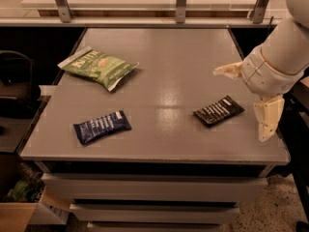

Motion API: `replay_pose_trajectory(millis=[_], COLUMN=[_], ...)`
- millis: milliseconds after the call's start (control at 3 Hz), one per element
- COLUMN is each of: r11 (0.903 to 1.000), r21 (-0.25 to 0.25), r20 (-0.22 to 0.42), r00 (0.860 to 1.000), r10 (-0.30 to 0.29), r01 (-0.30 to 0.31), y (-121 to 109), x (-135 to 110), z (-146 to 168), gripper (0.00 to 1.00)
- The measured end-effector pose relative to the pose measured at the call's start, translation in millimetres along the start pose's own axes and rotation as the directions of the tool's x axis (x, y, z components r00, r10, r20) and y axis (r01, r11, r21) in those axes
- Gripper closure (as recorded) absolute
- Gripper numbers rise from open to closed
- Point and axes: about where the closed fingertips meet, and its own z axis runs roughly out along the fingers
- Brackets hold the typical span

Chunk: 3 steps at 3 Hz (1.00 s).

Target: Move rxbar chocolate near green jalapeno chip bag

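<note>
The rxbar chocolate is a small dark wrapper with white lettering, lying flat on the right part of the grey table. The green jalapeno chip bag lies at the table's far left, well apart from the bar. My gripper hangs at the right edge of the table, just right of the bar and above it. It is open wide: one finger points left beyond the bar, the other finger points down near the table's right edge. It holds nothing.
A navy-blue bar wrapper lies near the front left of the table. A railing with metal posts runs behind the table. A dark chair stands at the left, and a cardboard box sits on the floor below.
</note>
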Motion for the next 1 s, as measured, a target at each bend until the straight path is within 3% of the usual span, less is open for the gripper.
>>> replay_pose_trajectory(millis=[333, 1000], r11=[0.9979, 0.9846], r21=[-0.016, -0.057], r20=[-0.029, -0.038], r00=[0.998, 0.985], r10=[-0.063, -0.167], r01=[0.062, 0.165], y=[-6.6, -20.0], x=[-0.5, -6.8], z=[7.2, 26.3], gripper=[0.00, 0.00])
